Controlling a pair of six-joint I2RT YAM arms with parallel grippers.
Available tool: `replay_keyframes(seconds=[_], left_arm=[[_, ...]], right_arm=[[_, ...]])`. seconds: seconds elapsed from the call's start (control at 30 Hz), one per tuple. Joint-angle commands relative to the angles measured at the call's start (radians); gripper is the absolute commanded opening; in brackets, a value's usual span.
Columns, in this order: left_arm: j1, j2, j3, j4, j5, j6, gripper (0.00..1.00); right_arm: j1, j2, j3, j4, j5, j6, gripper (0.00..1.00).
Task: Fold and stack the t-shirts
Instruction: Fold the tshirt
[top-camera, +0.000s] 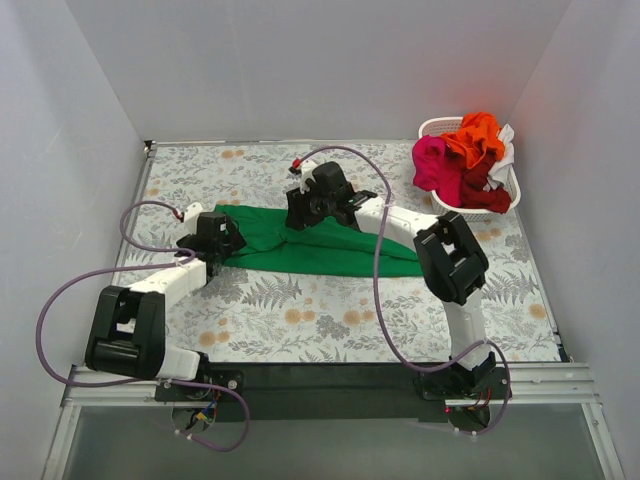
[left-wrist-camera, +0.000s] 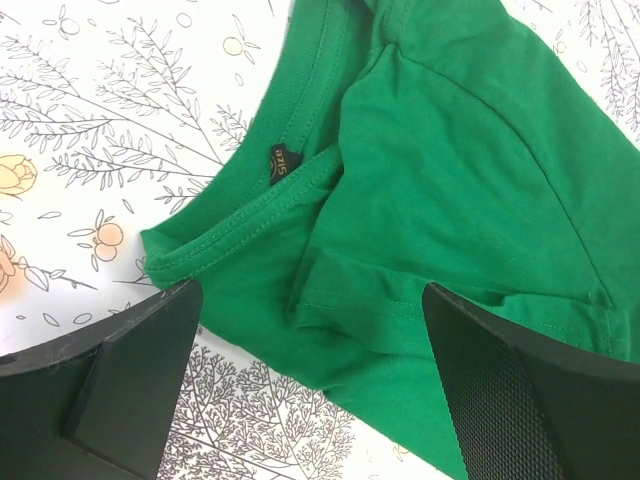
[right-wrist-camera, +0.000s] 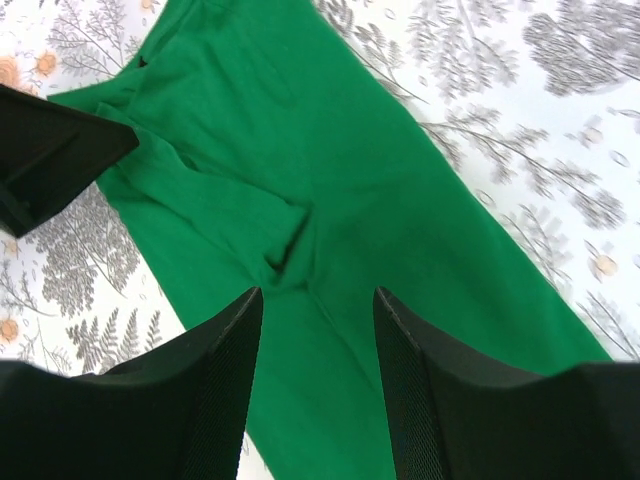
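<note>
arms (top-camera: 165, 281): white links, black joints | cables (top-camera: 377, 270): purple, looped | tool fingers (right-wrist-camera: 215, 400): black, ribbed pads

The green t-shirt (left-wrist-camera: 450, 150) runs off the frame beyond the left tool (left-wrist-camera: 310, 400), its neck label (left-wrist-camera: 283, 162) too small to read. Seen from above, both tools' fingertips show beyond their own bodies, and the right tool (right-wrist-camera: 318, 370) covers the shirt's edge beneath it.

Bright, even light, seemingly from above; shadows faint and soft; all views sharp except the blurred right wrist view.
</note>
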Motion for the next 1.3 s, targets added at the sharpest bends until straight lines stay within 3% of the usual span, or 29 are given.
replay_keyframes(seconds=[0.0, 0.6, 0.7, 0.93, 1.27], left_arm=[[0.02, -0.053, -0.02, 0.02, 0.014, -0.01, 0.85], [0.044, -0.073, -0.048, 0.043, 0.048, -0.021, 0.86], [0.044, -0.075, -0.052, 0.042, 0.054, -0.022, 0.86], [0.044, -0.064, -0.056, 0.042, 0.051, -0.021, 0.86], [0.048, -0.043, -0.049, 0.069, 0.049, -0.021, 0.86]], right_arm=[[0.017, 0.061, 0.094, 0.064, -0.08, 0.03, 0.43], [0.064, 0.258, 0.232, 0.069, -0.139, 0.073, 0.41], [0.069, 0.263, 0.232, 0.07, -0.137, 0.074, 0.38], [0.092, 0.226, 0.175, 0.113, -0.122, 0.027, 0.2], [0.13, 0.125, 0.019, 0.165, -0.028, -0.077, 0.15]])
